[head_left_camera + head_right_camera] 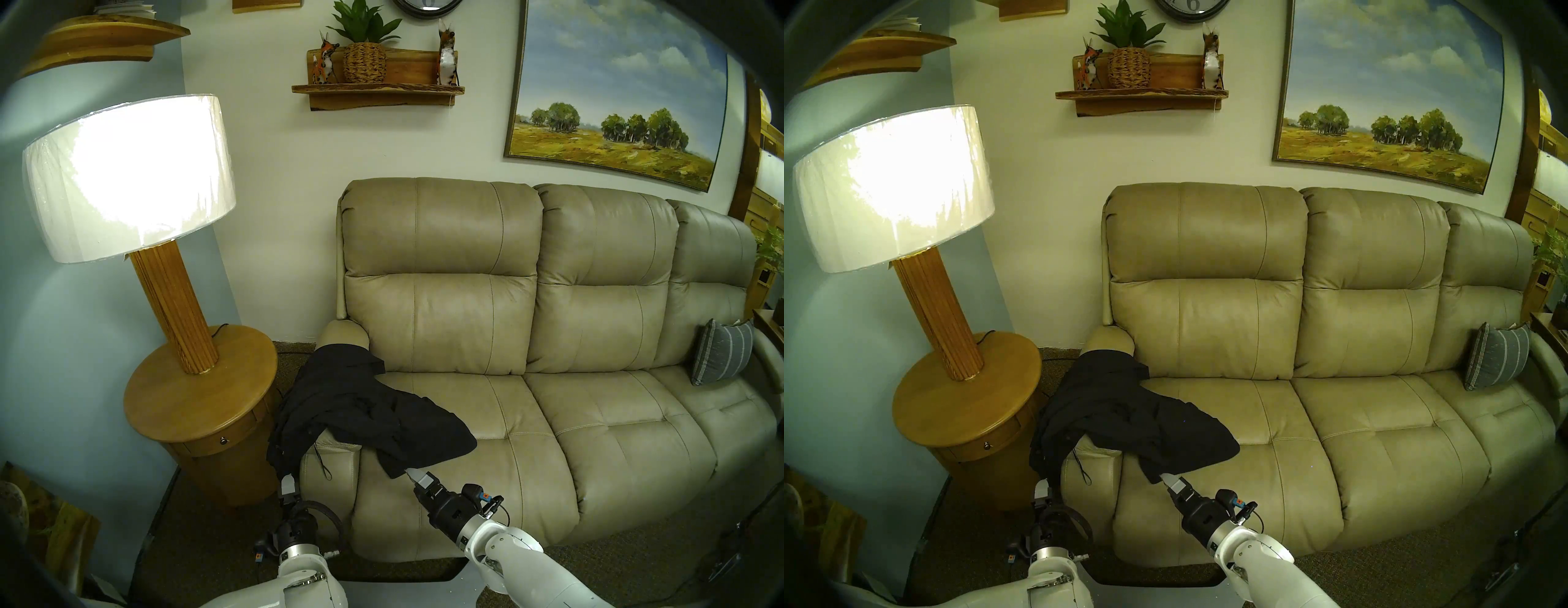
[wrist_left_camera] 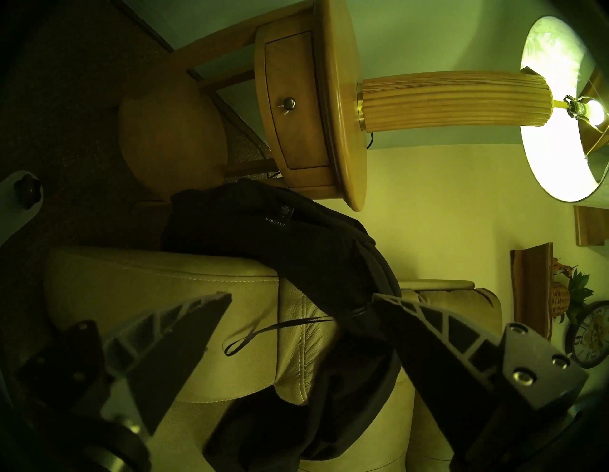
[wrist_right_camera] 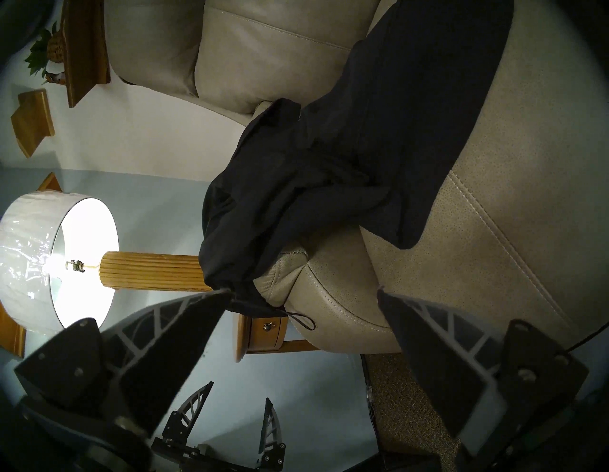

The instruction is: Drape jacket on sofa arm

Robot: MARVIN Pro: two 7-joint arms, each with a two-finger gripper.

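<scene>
The black jacket (image 1: 360, 407) lies across the beige sofa arm (image 1: 331, 467). One part spreads onto the left seat and another hangs down the arm's outer side. A drawcord loop dangles over the arm's front. My left gripper (image 1: 288, 484) is at the hanging lower edge, beside the arm's front. In the left wrist view it (image 2: 301, 296) is open, with the arm (image 2: 164, 280) and jacket (image 2: 313, 247) ahead. My right gripper (image 1: 418, 477) is just under the jacket's edge on the seat. In the right wrist view it (image 3: 303, 291) is open and empty, facing the jacket (image 3: 362, 148).
A round wooden side table (image 1: 191, 403) with a lit lamp (image 1: 127, 178) stands close to the left of the sofa arm. A grey striped cushion (image 1: 721, 356) leans at the sofa's far right. Dark carpet lies in front of the sofa.
</scene>
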